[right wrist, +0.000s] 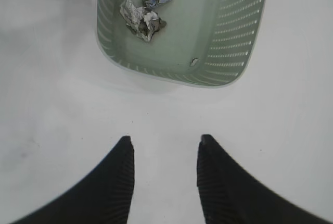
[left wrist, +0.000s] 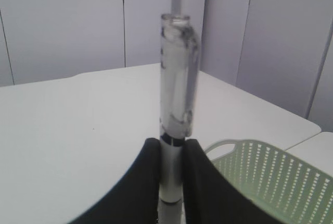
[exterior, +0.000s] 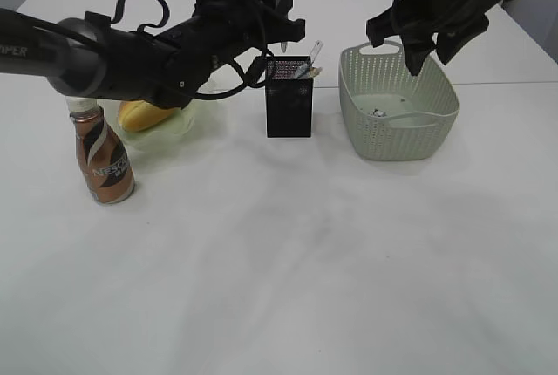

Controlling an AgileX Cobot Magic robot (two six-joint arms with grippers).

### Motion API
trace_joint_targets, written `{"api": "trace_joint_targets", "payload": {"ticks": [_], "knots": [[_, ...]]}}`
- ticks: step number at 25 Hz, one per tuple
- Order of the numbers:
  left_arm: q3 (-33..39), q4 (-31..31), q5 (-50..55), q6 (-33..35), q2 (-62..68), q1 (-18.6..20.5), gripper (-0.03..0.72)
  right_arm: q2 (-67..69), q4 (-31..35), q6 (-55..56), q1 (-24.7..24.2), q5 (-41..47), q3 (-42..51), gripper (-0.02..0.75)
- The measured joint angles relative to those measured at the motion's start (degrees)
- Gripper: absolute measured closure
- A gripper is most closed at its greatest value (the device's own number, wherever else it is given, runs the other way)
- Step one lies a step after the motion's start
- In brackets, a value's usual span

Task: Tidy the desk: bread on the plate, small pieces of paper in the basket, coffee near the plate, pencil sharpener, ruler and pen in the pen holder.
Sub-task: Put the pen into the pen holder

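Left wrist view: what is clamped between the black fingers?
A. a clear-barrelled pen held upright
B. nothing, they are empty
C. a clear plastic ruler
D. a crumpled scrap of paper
A: the left gripper's black fingers pinch the lower barrel of a clear-barrelled pen, which stands upright above them, with the pale green perforated basket behind to the right.
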Motion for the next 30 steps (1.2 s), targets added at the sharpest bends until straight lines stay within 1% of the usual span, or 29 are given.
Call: {"api": "trace_joint_targets", "payload": {"ticks": [9, 19, 30], "knots": [[-2.33, -1.22, 0.92, -0.03, 3.34, 0.98, 0.620, 0.00, 0.00, 0.00, 0.00, 0.00, 0.00, 0.409], [-9.59, -1.22, 4.46, -0.03, 9.19, 1.08, 0.617, 0.00, -0.09, 0.00, 0.00, 0.00, 0.00, 0.409], [-10.22, -1.68, 6.66, -0.03, 11.62, 1.19, 0.613, 0.00, -0.09, 0.00, 0.00, 0.00, 0.00, 0.409]]}}
